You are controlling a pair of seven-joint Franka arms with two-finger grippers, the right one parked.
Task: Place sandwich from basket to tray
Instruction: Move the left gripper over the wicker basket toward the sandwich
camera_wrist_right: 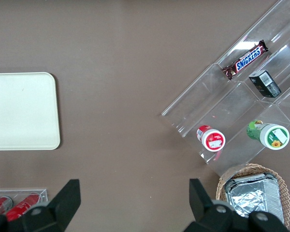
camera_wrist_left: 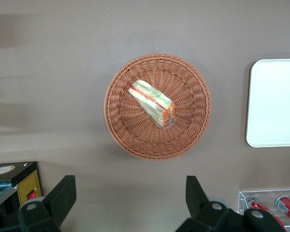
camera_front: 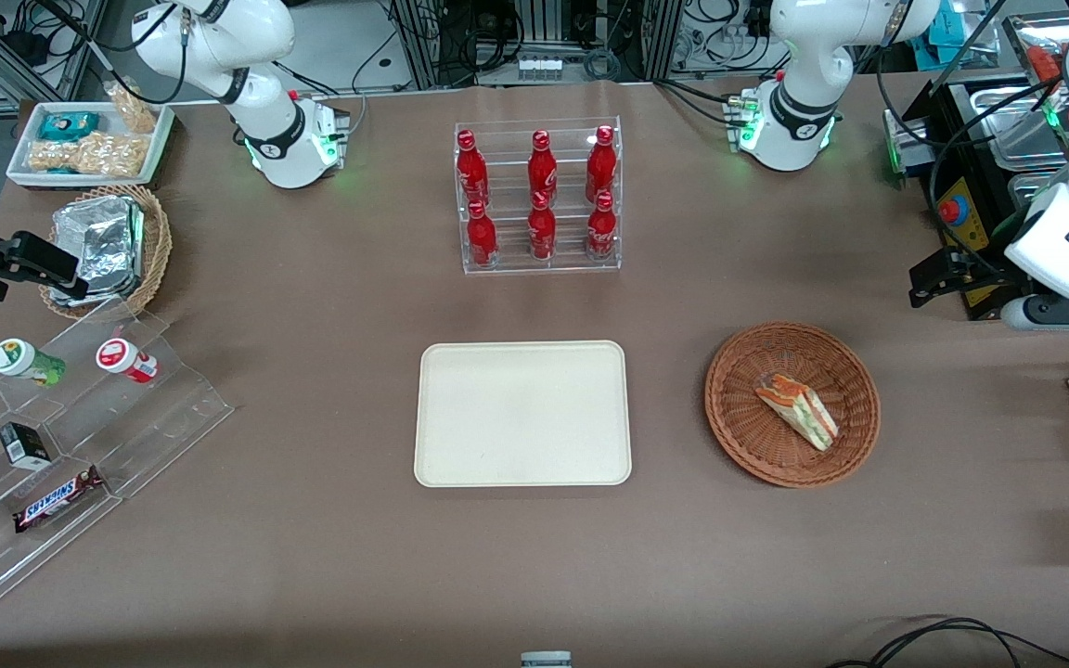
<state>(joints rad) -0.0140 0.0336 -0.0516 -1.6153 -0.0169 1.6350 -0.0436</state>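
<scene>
The wrapped triangular sandwich [camera_front: 799, 410] lies in the shallow reddish-brown wicker basket [camera_front: 729, 371], toward the working arm's end of the table. The cream tray [camera_front: 522, 413] lies bare beside the basket at the table's middle. My left gripper [camera_front: 935, 278] hangs high above the table, farther from the front camera than the basket, open and empty. In the left wrist view the gripper [camera_wrist_left: 129, 188] has its jaws wide apart over bare table, apart from the basket [camera_wrist_left: 121, 125] holding the sandwich [camera_wrist_left: 152, 102]. The tray's edge [camera_wrist_left: 275, 104] also shows there.
A clear rack of red bottles [camera_front: 539, 199] stands farther from the front camera than the tray. A black control box [camera_front: 966, 199] sits by the gripper. A clear stepped stand with snacks [camera_front: 70, 436], a tan foil-pack basket [camera_front: 112, 246] and a white snack tray [camera_front: 89, 139] lie toward the parked arm's end.
</scene>
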